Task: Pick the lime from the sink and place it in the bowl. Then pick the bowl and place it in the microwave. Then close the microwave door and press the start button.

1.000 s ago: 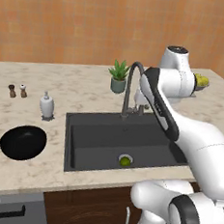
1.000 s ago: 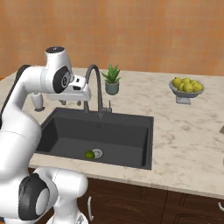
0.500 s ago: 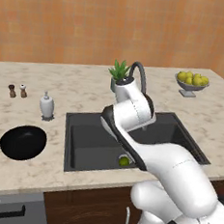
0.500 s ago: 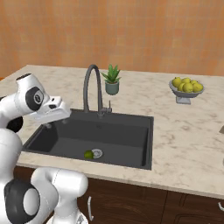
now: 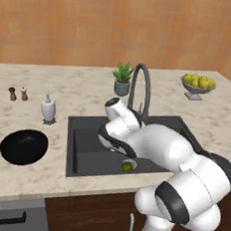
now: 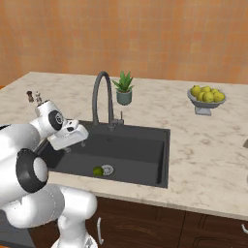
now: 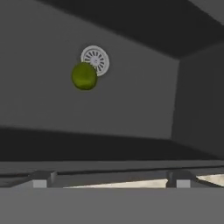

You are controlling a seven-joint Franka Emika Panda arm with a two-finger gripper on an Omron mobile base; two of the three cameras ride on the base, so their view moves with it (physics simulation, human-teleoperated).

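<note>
Lime point(image 7: 84, 76) is lying on the floor of the sink point(image 5: 83, 157), touching the edge of the round silver drain point(image 7: 95, 59); the same fruit is showing in the left base view point(image 5: 128, 166) and the right base view point(image 6: 98, 170), just beside the drain point(image 6: 107, 169) toward the front of the basin. Gripper point(image 6: 72, 147) is hanging over the left part of the sink point(image 6: 140, 164), above the basin and well apart from the lime, and its fingers are spread wide open, since the hand view is showing them far apart with nothing between them. Faucet point(image 5: 140, 87) is arching up behind the sink, and a small potted plant point(image 5: 122, 78) is standing just behind the faucet. Left of the sink, the black bowl point(image 5: 24, 147) is sitting on the marble counter point(image 5: 80, 91), with a white soap bottle point(image 5: 48, 108) between it and the back wall, and two small shakers point(image 5: 17, 93) are standing farther left of that bottle. Right of the sink, well apart from it, a grey dish of yellow-green fruit point(image 6: 207, 96) is resting on the counter point(image 6: 203, 140).
</note>
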